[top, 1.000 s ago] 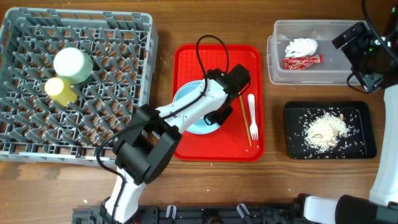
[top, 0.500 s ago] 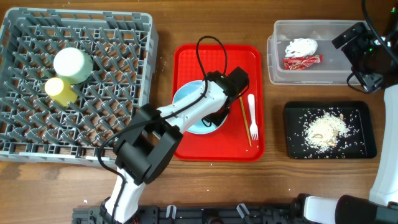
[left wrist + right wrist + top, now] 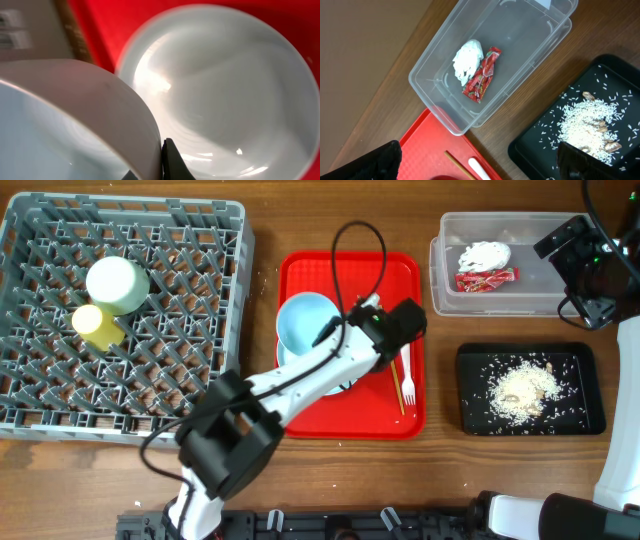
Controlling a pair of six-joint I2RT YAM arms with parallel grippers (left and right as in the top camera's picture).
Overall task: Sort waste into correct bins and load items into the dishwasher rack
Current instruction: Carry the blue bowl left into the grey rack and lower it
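Pale blue bowl [image 3: 305, 323] hangs tilted over the far left part of the red serving tray [image 3: 300, 275], its rim clamped between the closed fingers of the left gripper [image 3: 163, 161]. Beneath it, the pale blue plate [image 3: 225, 90] lies on the tray. The right gripper [image 3: 479, 157] hovers near the clear tub [image 3: 520, 35] at the tabletop's far right corner, jaws wide apart and holding nothing.

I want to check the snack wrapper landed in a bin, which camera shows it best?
Right wrist: the red wrapper lies large and unblocked in the clear tub, beside the napkin. Overhead shows it small; the left wrist view does not show it.
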